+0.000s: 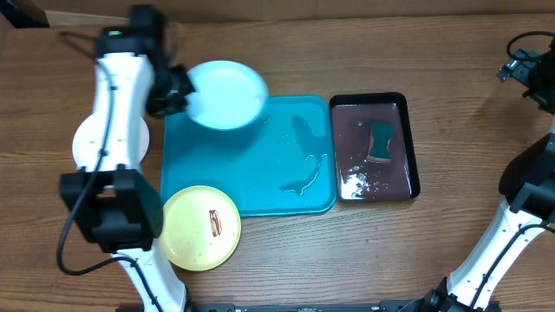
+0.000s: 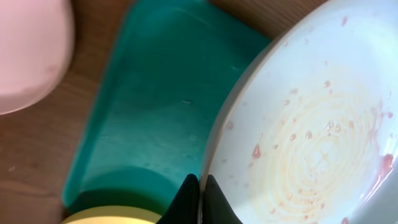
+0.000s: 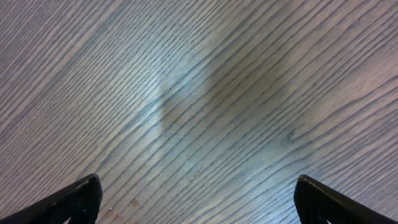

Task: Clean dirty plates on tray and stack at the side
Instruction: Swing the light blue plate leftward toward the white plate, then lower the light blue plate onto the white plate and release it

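Holding cyan plate by rim, left end effector clamped, over tray corner.
White plate just left, under that arm; right end effector spread wide, well apart.

The turquoise tray lies flat on the table, its floor wet with puddles. Over its far left corner hangs the light cyan plate, tilted and pinched at the rim by the left gripper; thin pink streaks and droplets cover its face. The yellow-green plate lies flat across the tray's near left corner, mostly off it, with a brown-red smear at its middle. The white plate lies on the table left of the tray, half hidden.
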